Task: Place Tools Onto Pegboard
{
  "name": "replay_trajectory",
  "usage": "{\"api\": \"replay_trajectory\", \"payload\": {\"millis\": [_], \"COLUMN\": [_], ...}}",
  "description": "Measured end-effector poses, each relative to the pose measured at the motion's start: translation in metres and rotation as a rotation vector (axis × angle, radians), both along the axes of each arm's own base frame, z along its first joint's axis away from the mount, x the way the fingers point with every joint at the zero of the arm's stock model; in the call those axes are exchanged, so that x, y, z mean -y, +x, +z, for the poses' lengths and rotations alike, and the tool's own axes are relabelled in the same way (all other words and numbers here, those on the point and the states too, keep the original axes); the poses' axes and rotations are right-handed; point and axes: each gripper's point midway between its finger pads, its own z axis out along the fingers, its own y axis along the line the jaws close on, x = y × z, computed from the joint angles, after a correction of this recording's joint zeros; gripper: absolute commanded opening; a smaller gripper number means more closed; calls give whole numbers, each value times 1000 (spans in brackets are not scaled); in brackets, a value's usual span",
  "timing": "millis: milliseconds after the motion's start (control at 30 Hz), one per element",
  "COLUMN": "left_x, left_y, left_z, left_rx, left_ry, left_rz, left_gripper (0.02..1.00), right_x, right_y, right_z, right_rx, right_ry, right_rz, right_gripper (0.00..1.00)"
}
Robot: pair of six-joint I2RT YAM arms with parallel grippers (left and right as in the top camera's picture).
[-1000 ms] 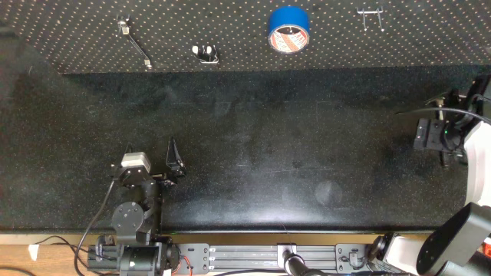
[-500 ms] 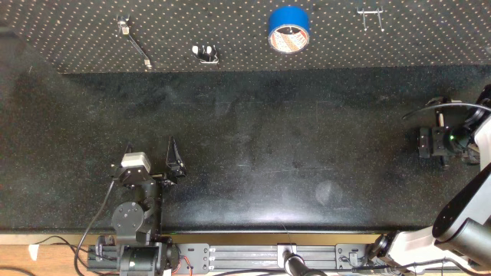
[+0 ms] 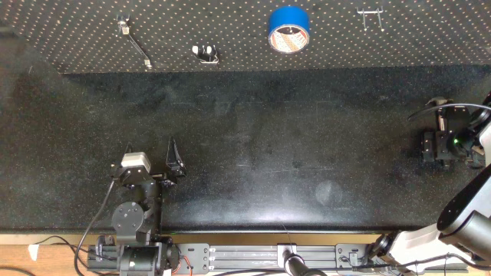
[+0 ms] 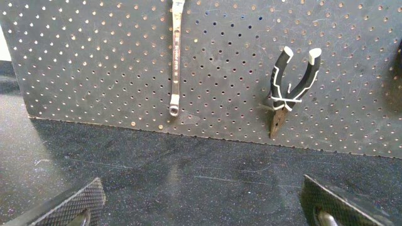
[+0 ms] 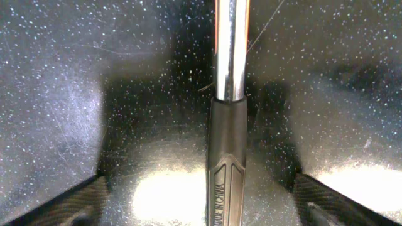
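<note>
A tool with a chrome shaft (image 5: 230,50) and a black handle (image 5: 226,163) lies on the black mat. My right gripper (image 5: 204,202) hangs low over it at the table's right edge (image 3: 440,144), open, with one finger on each side of the handle. On the pegboard (image 3: 230,23) hang a wrench (image 4: 176,56), black-and-white pliers (image 4: 290,85), and a blue tape roll (image 3: 288,29). My left gripper (image 4: 201,210) stands open near the table's front left (image 3: 152,158), facing the pegboard with nothing between its fingers.
A bare metal hook (image 3: 370,15) sticks out of the pegboard at the upper right. The black mat (image 3: 291,146) stretches between the two arms. A cable (image 3: 430,107) loops from the right arm.
The right arm has shifted toward the right edge and a little nearer the front, its wrist now pointing down over the tool. The left arm has kept still.
</note>
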Motion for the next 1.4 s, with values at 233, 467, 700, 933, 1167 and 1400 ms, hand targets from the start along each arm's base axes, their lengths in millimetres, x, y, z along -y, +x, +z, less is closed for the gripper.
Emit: {"api": "replay_trajectory", "payload": {"millis": [233, 467, 700, 933, 1167, 1400], "left_x": [0, 0, 0, 1, 1, 1], "left_y": [0, 0, 0, 0, 0, 0], "left_z": [0, 0, 0, 0, 0, 0], "left_rx": [0, 0, 1, 1, 1, 1], "left_ry": [0, 0, 0, 0, 0, 0], "left_rz": [0, 0, -1, -3, -3, -3], "left_gripper": [996, 996, 996, 996, 996, 996], "right_x": [7, 3, -143, -206, -206, -205], "right_y": [7, 27, 67, 104, 119, 125], "right_z": [1, 92, 265, 239, 201, 178], "right_rx": [21, 332, 956, 906, 802, 735], "right_ry": [-26, -101, -6, 112, 126, 130], "right_rz": [7, -170, 50, 204, 191, 182], "right_gripper": [75, 73, 75, 73, 73, 75]}}
